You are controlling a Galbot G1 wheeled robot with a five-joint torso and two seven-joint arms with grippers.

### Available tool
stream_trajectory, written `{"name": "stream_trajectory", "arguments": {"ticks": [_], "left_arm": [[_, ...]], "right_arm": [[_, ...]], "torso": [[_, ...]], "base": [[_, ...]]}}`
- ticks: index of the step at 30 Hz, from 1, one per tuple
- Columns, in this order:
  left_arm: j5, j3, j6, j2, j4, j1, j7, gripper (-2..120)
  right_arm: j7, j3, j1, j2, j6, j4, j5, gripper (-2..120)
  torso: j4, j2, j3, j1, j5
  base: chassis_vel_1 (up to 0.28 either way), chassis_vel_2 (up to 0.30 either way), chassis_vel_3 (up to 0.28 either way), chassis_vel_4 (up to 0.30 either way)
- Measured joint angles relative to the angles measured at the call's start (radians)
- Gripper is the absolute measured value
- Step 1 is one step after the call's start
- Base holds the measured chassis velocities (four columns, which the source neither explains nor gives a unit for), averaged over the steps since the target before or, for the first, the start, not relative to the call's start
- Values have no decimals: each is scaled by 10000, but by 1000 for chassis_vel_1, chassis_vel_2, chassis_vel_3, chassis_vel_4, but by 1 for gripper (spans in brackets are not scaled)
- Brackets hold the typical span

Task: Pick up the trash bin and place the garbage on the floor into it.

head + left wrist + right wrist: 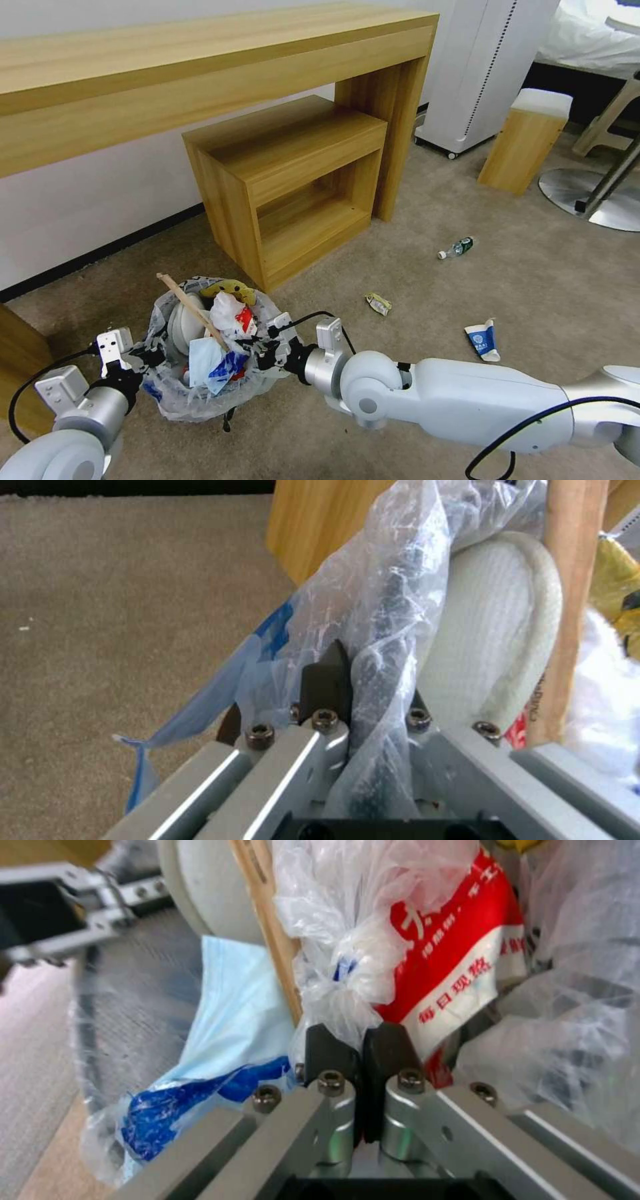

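The trash bin (200, 393) is held up off the beige floor (400, 280) before the wooden shelf, its clear liner stuffed with a white slipper (181, 323), a wooden stick (190, 307) and a red wrapper (245, 320). My left gripper (148, 355) is shut on the bin's left rim and liner (380, 630). My right gripper (263, 347) hangs over the bin's right side, fingers (387, 1050) shut on a crumpled clear plastic bag (347, 965) beside the red wrapper (453, 940). Garbage on the floor: a small clear bottle (457, 248), a crushed wrapper (378, 304) and a blue-white carton (483, 340).
A long wooden desk (200, 67) and a low wooden shelf unit (293, 173) stand against the wall behind the bin. A white appliance (480, 67), a wooden stool (527, 140) and a round metal chair base (593, 193) stand at the far right.
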Motion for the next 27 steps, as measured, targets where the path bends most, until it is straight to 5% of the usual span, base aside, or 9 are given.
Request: {"name": "stream_trajectory", "arguments": {"ticks": [27], "left_arm": [[126,56,-58,-10,-122,250,143,1]], "right_arm": [[2858,536,408,1999,-1563,-105,2210,0]], "torso": [[1,0,0,0,-1]], "base": [[0,0,0,0]]}}
